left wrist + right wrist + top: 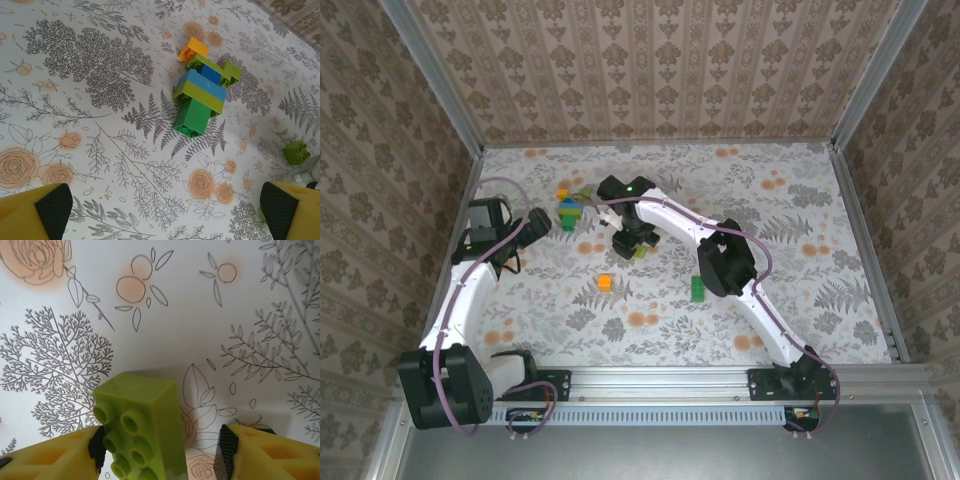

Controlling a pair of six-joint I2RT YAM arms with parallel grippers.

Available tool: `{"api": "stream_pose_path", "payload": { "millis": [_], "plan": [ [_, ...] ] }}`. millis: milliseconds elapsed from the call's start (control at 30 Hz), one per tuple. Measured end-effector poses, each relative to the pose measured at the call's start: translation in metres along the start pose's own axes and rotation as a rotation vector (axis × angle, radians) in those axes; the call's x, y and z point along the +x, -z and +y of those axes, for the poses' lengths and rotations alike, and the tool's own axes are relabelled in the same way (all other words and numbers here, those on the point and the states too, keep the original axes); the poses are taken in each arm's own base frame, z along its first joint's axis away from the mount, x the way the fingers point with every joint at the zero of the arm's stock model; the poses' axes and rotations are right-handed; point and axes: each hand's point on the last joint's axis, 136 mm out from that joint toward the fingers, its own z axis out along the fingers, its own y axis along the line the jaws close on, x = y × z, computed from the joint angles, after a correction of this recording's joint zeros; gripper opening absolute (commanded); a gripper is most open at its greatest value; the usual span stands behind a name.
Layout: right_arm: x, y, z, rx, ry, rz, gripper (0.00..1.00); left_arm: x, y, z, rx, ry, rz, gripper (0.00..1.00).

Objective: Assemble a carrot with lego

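Note:
The lego lies loose on the flowered table. My right gripper [632, 240] stands over a lime-green brick [142, 430] that lies between its fingers. The brick touches the left pad [97, 442], and a gap separates it from the right pad [227, 442], so the jaws are open. My left gripper [535, 222] hangs wide open over bare table, with nothing between its fingers [50, 210]. Just beyond it sits a build of yellow, lime, blue and dark green bricks [200, 92]. The carrot is out of view.
A single orange brick [605, 283] and a dark green brick [697, 289] lie nearer the front. A small lime brick [296, 151] rests right of the build. Patterned walls [650, 70] and metal rails close in the table.

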Motion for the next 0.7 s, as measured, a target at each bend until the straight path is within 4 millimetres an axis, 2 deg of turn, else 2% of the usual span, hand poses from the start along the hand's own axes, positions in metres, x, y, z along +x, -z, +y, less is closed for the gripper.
{"api": "stream_pose_path", "payload": {
  "millis": [267,467,533,700],
  "plan": [
    [0.0044,-0.0053,0.0040,-0.038,-0.013,0.011,0.65,0.0003,0.0000,0.0002,-0.001,0.000,0.001,1.00],
    [0.0037,-0.0053,0.0037,-0.042,-0.016,0.007,0.59,0.0017,0.0001,0.0009,-0.004,0.001,0.007,1.00],
    [0.0041,-0.0053,0.0024,-0.042,-0.019,0.008,0.57,0.0018,0.0001,0.0009,-0.004,0.001,0.007,1.00],
    [0.0047,-0.0054,-0.0001,-0.041,-0.034,0.009,0.42,0.0017,0.0001,0.0009,-0.004,0.001,0.007,1.00]
  ]
}}
